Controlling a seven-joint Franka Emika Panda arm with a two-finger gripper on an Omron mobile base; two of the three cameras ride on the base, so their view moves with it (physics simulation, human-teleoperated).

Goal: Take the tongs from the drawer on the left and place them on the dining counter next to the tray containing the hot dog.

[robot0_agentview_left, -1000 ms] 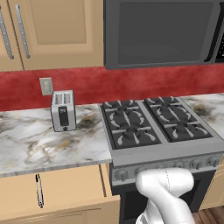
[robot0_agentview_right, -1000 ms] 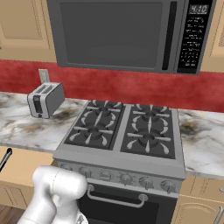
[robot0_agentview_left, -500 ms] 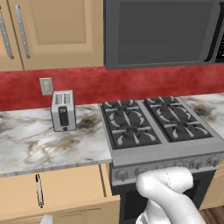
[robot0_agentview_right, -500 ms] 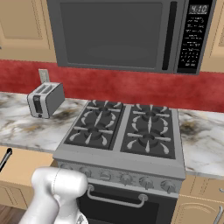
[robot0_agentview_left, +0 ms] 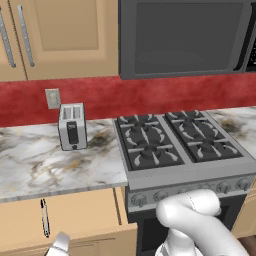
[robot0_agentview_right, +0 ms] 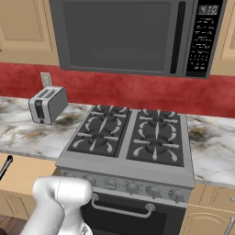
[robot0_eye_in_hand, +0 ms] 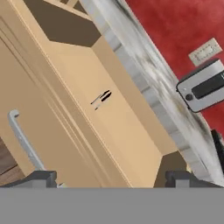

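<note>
The drawer stands pulled open under the marble worktop on the left, and its silver bar handle shows in the hand view. The slim tongs, silver-grey with black tips, lie flat on the drawer's floor. My gripper hangs open in front of and above the drawer, well short of the tongs, with nothing between its fingertips. The dining counter, the tray and the hot dog are out of view.
A silver toaster stands on the marble worktop above the drawer, under a wall outlet. To the right are a gas stove with an oven handle, and a microwave above it.
The arm's elbow has shifted slightly at the bottom of the base views. The tongs and the drawer have not moved.
</note>
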